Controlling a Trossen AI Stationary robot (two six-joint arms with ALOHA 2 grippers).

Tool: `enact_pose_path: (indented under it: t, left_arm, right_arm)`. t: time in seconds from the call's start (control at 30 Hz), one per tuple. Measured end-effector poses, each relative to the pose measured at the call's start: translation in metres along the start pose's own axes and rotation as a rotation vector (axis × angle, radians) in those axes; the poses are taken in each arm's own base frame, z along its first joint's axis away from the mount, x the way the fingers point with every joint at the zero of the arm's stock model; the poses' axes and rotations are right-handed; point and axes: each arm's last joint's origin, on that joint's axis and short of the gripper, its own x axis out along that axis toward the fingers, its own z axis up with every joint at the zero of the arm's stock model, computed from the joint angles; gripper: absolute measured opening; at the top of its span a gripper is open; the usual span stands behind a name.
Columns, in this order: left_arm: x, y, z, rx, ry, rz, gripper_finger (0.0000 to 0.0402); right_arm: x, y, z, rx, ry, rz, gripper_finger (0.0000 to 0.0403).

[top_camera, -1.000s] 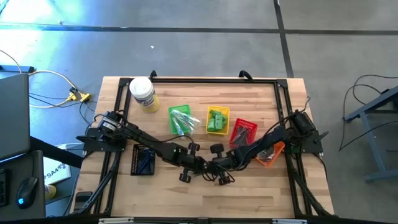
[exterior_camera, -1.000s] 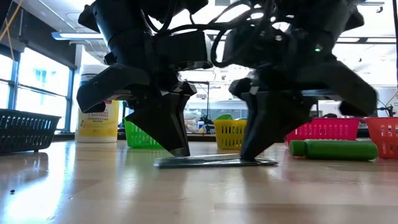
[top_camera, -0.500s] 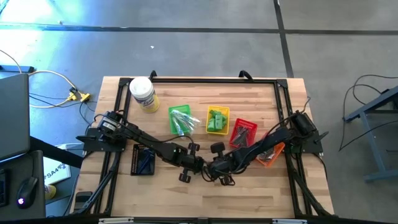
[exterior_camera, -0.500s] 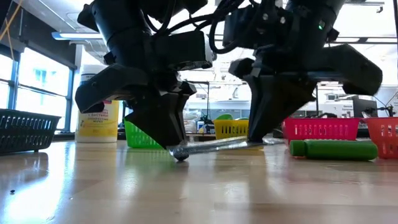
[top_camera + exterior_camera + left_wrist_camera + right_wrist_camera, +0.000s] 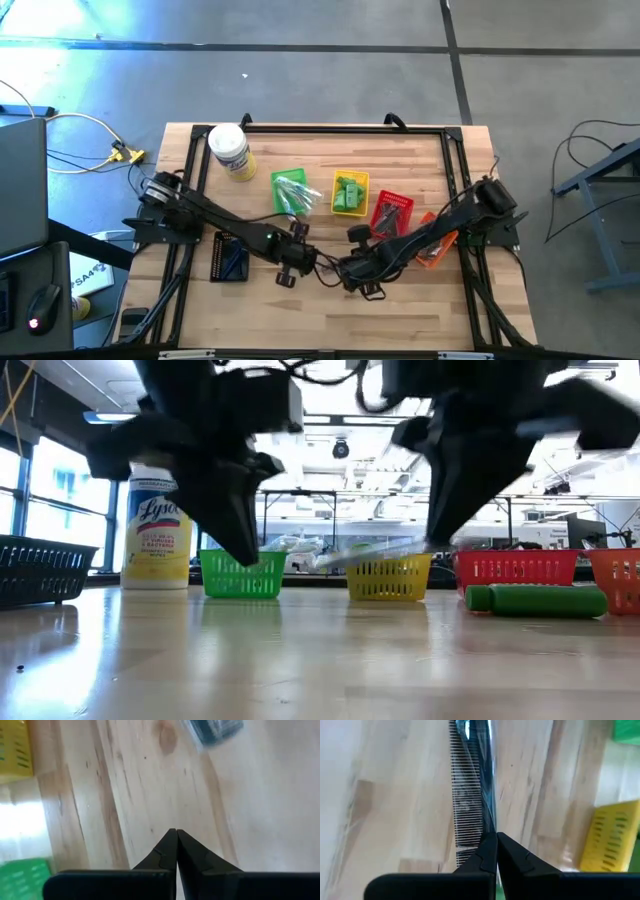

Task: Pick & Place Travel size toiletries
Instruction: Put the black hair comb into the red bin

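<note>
Five small mesh baskets sit on the table (image 5: 400, 150): a dark basket (image 5: 230, 259) near the left arm, then a green basket (image 5: 290, 192), a yellow basket (image 5: 350, 193), a red basket (image 5: 391, 212) and an orange basket (image 5: 436, 250) partly under the right arm. One white jar (image 5: 230, 152) with a yellow label stands at the table's far left corner. In the low view a single green tube (image 5: 537, 600) lies on the wood in front of the red basket.

The right gripper (image 5: 496, 836) is pinching one packaged comb (image 5: 472, 785), a slim clear packet lifted clear of the tabletop and held roughly level. Its fingers are pressed tight on the packet's end. The left gripper (image 5: 176, 831) is pressed together on nothing, raised above the wood just beside the comb's other end. The two grippers hang close together over the front middle of the table, and in the low view their dark bodies block part of the basket row behind.
</note>
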Motion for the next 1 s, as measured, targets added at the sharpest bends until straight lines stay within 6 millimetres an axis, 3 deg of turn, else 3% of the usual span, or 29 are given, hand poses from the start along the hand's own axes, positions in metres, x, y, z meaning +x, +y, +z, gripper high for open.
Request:
enact_pose_path:
  t: [0.33, 0.6, 0.77, 1.0]
  left_arm:
    - [-0.019, -0.031, -0.003, 0.070, -0.025, -0.053, 0.0000]
    - [-0.011, -0.047, -0.002, 0.093, -0.132, -0.070, 0.0000]
    - [-0.004, -0.046, -0.008, 0.126, -0.157, -0.060, 0.0000]
    - [0.000, -0.040, -0.007, 0.129, -0.166, -0.049, 0.0000]
  right_arm:
    - [-0.079, -0.026, -0.030, 0.172, -0.021, -0.112, 0.0002]
    - [-0.135, -0.062, -0.063, 0.472, -0.101, -0.197, 0.0002]
    - [-0.148, -0.083, -0.087, 0.699, -0.026, -0.216, 0.0002]
    - [-0.129, -0.093, -0.106, 0.854, 0.146, -0.214, 0.0002]
